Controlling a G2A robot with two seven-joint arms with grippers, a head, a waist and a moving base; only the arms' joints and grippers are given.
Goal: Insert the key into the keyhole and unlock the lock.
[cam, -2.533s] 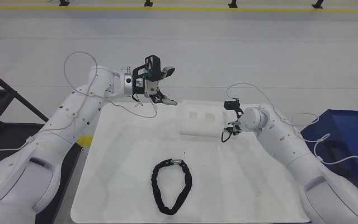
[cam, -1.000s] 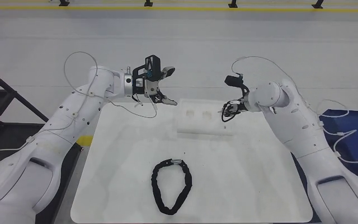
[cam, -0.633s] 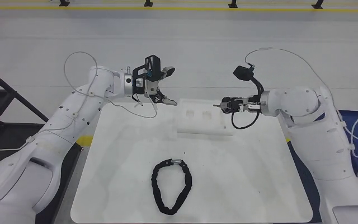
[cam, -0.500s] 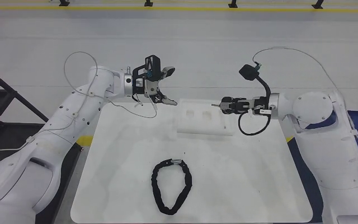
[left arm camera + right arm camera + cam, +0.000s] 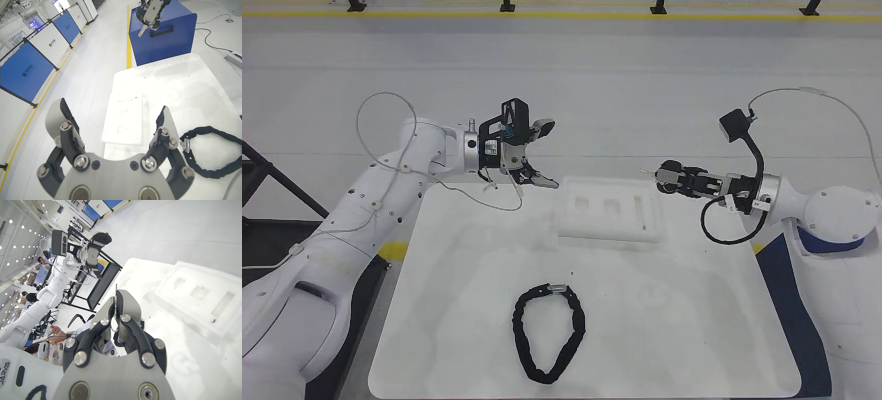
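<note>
Right gripper [image 5: 663, 176] status: fingers clamped on the key [image 5: 650, 172], whose blade projects past the fingertips toward the left arm. In the right wrist view the key [image 5: 115, 298] sits edge-on between the two finger pads. The left wrist view shows it as a metal blade [image 5: 142, 31] pointing out of the distant gripper, in front of a blue cabinet [image 5: 162, 43].

Position: seen from above, the right gripper is held in the air just beside the right end of the foam tray [image 5: 604, 228], near the far right corner of the table [image 5: 462, 300].

Change: 2.5 s ago this gripper was lowered at the right end of the tray. It has since lifted, turned level and drawn back to the right. Half a second ago it was still over the tray's right end; it now stands clear of it, with the key in its grip.

Left gripper [image 5: 542, 155] status: fingers spread wide, nothing between them. It is held in the air at the far left corner of the table, left of the tray, and has kept this pose through all earlier frames.

Chain lock [image 5: 520, 330]: it lies as a closed loop on the near half of the table, well apart from the tray, both grippers and the key. Its metal lock cylinder [image 5: 556, 290] is on the far side of the loop. The left wrist view shows the cylinder [image 5: 187, 144] resting on the black sleeve. The keyhole cannot be made out. The lock's position is unchanged.
</note>
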